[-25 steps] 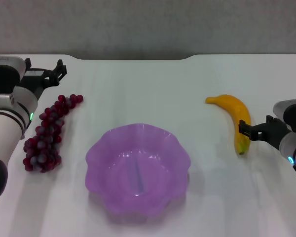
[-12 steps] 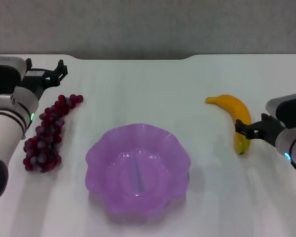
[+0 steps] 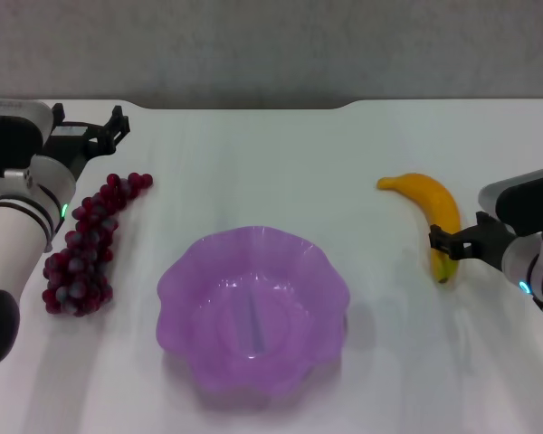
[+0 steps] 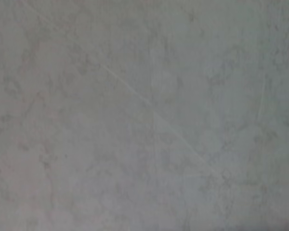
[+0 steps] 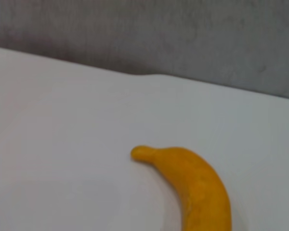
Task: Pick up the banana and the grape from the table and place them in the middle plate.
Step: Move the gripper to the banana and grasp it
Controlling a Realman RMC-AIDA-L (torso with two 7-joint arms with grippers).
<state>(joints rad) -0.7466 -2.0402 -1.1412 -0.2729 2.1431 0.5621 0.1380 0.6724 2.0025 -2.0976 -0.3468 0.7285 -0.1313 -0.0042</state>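
Observation:
The banana (image 3: pixel 434 212) lies on the white table (image 3: pixel 271 163) at the right; it also shows in the right wrist view (image 5: pixel 195 185). My right gripper (image 3: pixel 452 242) is open, right by the banana's near greenish end. The grape (image 3: pixel 86 240) bunch lies on the table at the left. My left gripper (image 3: pixel 89 127) is open and empty, above and just behind the bunch's far end. The purple middle plate (image 3: pixel 176 280) sits empty at the centre front. The left wrist view shows only a grey surface.
The table's white back edge and a grey wall (image 3: pixel 271 45) run behind everything. My left arm (image 3: pixel 14 244) reaches along the table's left side next to the grapes.
My right gripper has crept left toward the banana's near end. My left gripper has shifted slightly right. Fruit and plate have not moved.

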